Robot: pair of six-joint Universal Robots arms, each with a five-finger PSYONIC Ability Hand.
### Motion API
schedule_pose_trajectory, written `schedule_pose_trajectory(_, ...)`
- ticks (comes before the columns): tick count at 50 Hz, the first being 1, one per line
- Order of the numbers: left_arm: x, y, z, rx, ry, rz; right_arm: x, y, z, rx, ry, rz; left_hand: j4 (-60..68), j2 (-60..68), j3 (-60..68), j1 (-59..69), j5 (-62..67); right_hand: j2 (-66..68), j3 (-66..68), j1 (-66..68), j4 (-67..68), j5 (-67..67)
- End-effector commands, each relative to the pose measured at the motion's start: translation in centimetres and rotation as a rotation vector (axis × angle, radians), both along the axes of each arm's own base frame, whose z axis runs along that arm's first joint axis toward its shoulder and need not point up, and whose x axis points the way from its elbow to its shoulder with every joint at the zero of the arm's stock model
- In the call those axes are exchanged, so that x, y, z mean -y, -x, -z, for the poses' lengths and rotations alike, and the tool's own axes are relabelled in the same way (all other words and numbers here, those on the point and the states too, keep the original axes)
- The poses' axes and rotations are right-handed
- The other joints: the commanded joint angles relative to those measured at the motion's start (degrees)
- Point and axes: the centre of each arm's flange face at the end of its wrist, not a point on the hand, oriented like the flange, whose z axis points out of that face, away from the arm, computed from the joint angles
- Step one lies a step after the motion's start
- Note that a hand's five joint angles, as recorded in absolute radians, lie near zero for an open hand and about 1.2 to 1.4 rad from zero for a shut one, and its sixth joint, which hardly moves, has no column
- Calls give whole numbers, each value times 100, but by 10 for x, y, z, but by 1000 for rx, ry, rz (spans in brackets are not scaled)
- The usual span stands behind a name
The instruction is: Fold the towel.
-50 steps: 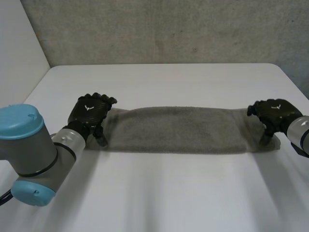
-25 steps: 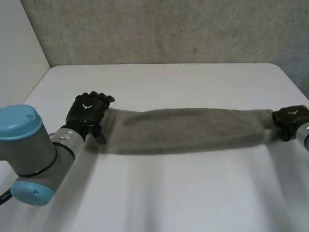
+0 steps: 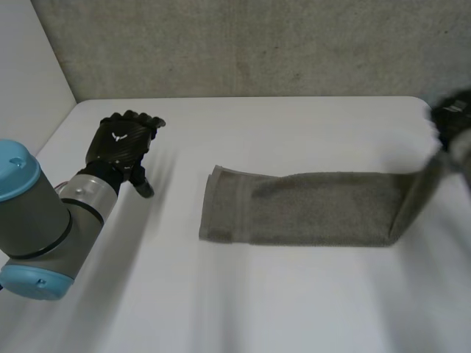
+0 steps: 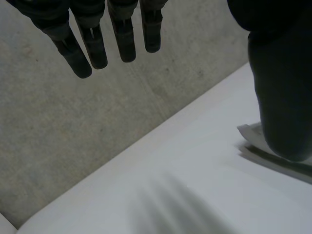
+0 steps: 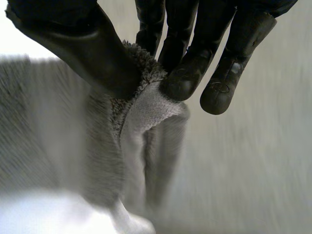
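Grey towel (image 3: 309, 209) | right hand (image 5: 97, 51) pinches its raised end | left hand (image 3: 121, 143) spread, holding nothing, apart from towel

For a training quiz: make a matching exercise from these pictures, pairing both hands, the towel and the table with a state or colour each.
Things:
1 left hand
2 right hand
3 towel
4 table

States:
a white
b pinching the towel's end
c grey, one end raised off the table
d open, apart from the towel

Pairs: 1-d, 2-b, 3-c, 4-a.
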Motion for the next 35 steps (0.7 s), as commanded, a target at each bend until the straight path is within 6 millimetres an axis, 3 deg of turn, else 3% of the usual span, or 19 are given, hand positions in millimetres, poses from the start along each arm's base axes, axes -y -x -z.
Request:
schedule_pose_trajectory(1, 4, -1, -9, -50, 9, -30, -91, -155, -6, 120, 68, -496, -520, -441, -398, -517, -1269, 450, 284, 470, 330, 358)
schedule_pose_trajectory(3, 5, -2, -8, -73, -4, -39, -130, -194, 22, 113, -2, -679, -520, -441, -398, -517, -1269, 450, 284, 470, 330, 358)
schedule_pose_trajectory(4, 5, -2, -8, -73, -4, -39, -131, -194, 22, 113, -2, -680, -520, -441, -398, -517, -1269, 450, 284, 470, 330, 358)
schedule_pose_trajectory(6, 4, -1, -7, -76, -8, -38, -155, -213, 46, 101, -71, -800, -520, -441, -398, -517, -1269, 450, 284, 470, 330, 358)
schedule_pose_trajectory(11, 4, 0, -3, -72, -20, -35, -164, -220, 65, 105, -120, -851, -520, -441, -398, -517, -1269, 450, 284, 470, 330, 358)
schedule_pose_trajectory(25, 7, 4, 2, -66, -21, -26, -163, -226, 70, 207, -183, -885, -520, -441, -398, -517, -1269, 450, 284, 470, 330, 358)
schedule_pose_trajectory(26, 7, 5, 1, -68, -20, -26, -164, -226, 71, 207, -194, -892, -520, -441, -398, -517, -1269, -1210, -1375, -1189, -1329, -1301)
schedule_pose_trajectory(27, 7, 5, 1, -69, -18, -24, -164, -225, 73, 210, -206, -892, -520, -441, -398, -517, -1269, -4540, -4706, -4520, -4660, -4632)
schedule_pose_trajectory(28, 7, 5, 1, -69, -18, -24, -164, -225, 73, 210, -206, -892, -520, -441, -398, -517, -1269, -4573, -4739, -4553, -4693, -4665)
schedule_pose_trajectory(29, 7, 6, 0, -70, -16, -24, -163, -223, 73, 218, -212, -890, -504, -424, -382, -500, -1252, -6356, -6521, -6335, -6475, -6447)
schedule_pose_trajectory(33, 5, 8, 0, -71, -17, -17, -163, -218, 69, 253, -227, -872, -504, -424, -381, -500, -1252, -6550, -6716, -6530, -6670, -6642)
schedule_pose_trajectory(35, 3, 11, 1, -71, -19, -8, -156, -205, 46, 329, -218, -822, -520, -441, -398, -517, -1269, -6550, -6716, -6530, -6670, -6642)
